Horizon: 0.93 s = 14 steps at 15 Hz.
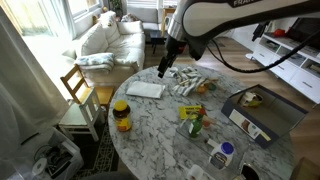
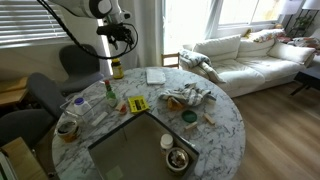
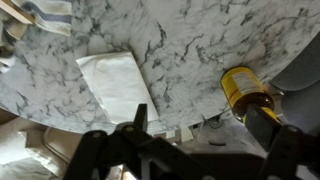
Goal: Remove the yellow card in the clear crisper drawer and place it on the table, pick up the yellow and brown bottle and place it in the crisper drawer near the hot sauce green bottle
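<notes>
The yellow and brown bottle [image 1: 121,115] [image 2: 117,68] stands upright near the rim of the marble table [image 1: 160,135]. In the wrist view the bottle [image 3: 248,90] lies just beside my right finger [image 3: 266,128]. My gripper [image 1: 168,62] [image 2: 112,45] [image 3: 200,130] hangs open and empty above the table, over the bottle and the white booklet. The yellow card [image 1: 192,112] [image 2: 137,104] lies flat mid-table beside the green hot sauce bottle [image 1: 195,127] [image 2: 109,95]. The clear crisper drawer [image 1: 182,135] beside the card is barely visible.
A white booklet [image 1: 145,89] [image 3: 115,80] lies next to the bottle. A striped cloth [image 1: 190,82] lies at the far side. A grey open box [image 1: 262,110] [image 2: 140,150] and a blue-and-white container [image 1: 222,155] also stand on the table. Chairs and a couch surround it.
</notes>
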Tool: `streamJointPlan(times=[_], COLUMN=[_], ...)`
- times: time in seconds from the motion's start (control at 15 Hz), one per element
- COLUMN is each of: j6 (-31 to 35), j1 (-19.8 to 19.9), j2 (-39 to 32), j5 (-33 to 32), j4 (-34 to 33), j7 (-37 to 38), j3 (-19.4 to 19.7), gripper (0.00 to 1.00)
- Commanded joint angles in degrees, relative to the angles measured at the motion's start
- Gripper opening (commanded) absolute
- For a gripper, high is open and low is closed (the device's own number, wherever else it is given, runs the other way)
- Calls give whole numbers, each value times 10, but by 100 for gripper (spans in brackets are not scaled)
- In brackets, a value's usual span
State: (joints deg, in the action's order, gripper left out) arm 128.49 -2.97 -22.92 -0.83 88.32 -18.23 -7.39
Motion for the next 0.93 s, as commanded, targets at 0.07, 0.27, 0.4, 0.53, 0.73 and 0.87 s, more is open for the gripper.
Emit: streamJointPlan(times=[0.07, 0.27, 0.4, 0.53, 0.73, 0.87], j6=[62, 82, 83, 79, 48, 22], j1=[12, 27, 37, 41, 38, 34], j2=[-109, -169, -207, -244, -289, -311], j5=[44, 72, 97, 123, 147, 154], j4=[-75, -126, -159, -197, -249, -276], j7=[-140, -233, -294, -347, -401, -425], j3=[-47, -89, -119, -146, -168, -173], gripper=[100, 100, 100, 100, 100, 100])
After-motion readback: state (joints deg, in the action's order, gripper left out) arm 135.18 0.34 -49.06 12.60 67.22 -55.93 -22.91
